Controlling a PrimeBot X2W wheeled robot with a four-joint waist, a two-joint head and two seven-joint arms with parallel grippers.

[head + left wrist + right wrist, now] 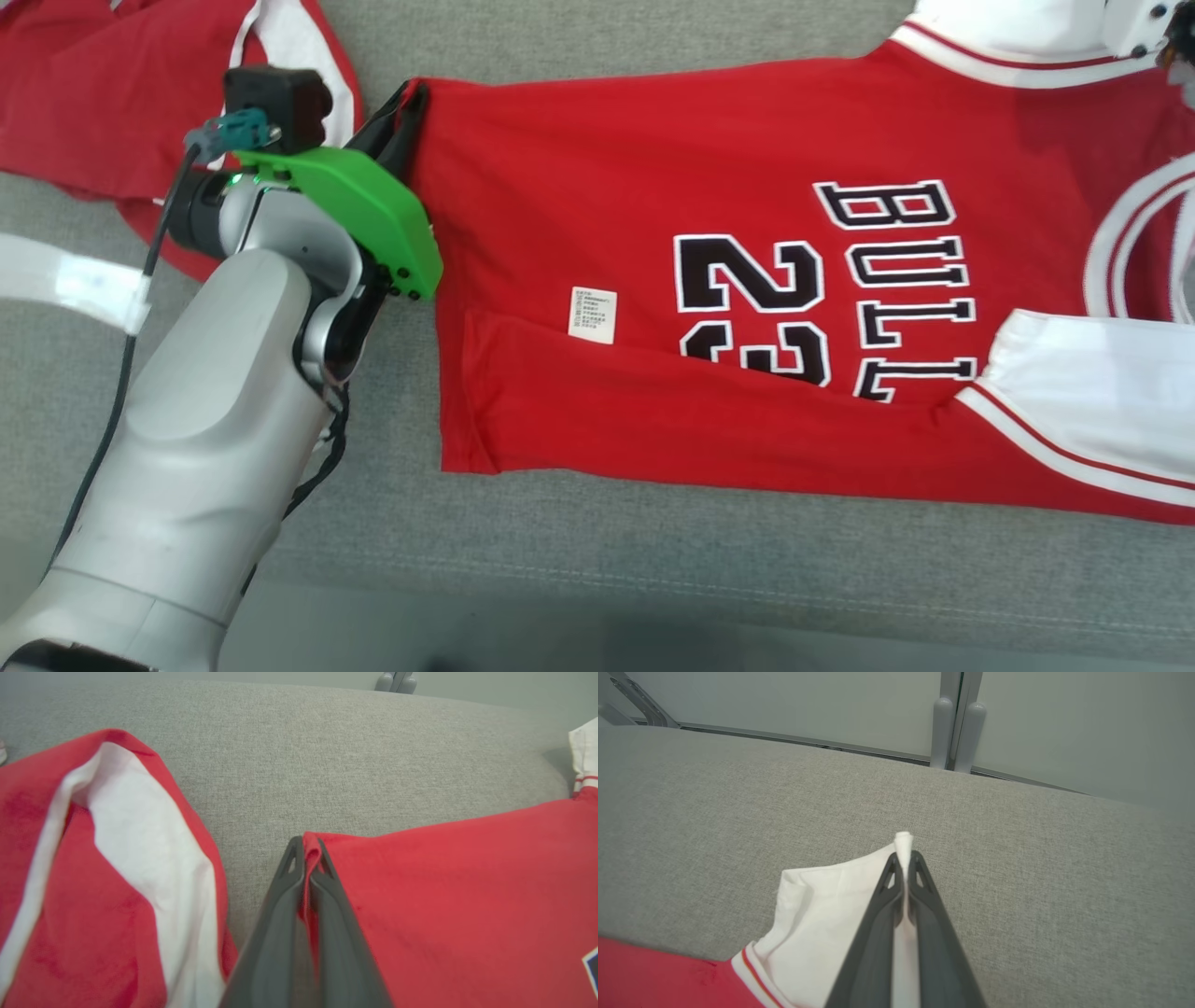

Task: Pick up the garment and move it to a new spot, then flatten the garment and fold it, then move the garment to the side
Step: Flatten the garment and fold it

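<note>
spare garment: red and white, crumpled, lying left of the jersey with a strip of grey between them.
left end effector: clenched on the jersey's far hem corner; the left wrist view shows red cloth pinched between the fingers.
jersey: red with a printed front, spread lengthwise on the grey cushioned surface, hem to the left, shoulders to the right.
care label: white, on the jersey near its hem end, just above the turned-over near edge.
right end effector: clenched on a white fold of cloth at the jersey's far shoulder end.
progress, done: judged, the jersey is placed and largely flat; its near long edge appears folded over the lower part of the print.
progress, left: judged, the far edge is gripped at both ends for a further fold; the remaining folds and the move aside are not yet done.
containers: none to report; both garments lie directly on the cushioned surface.
</note>
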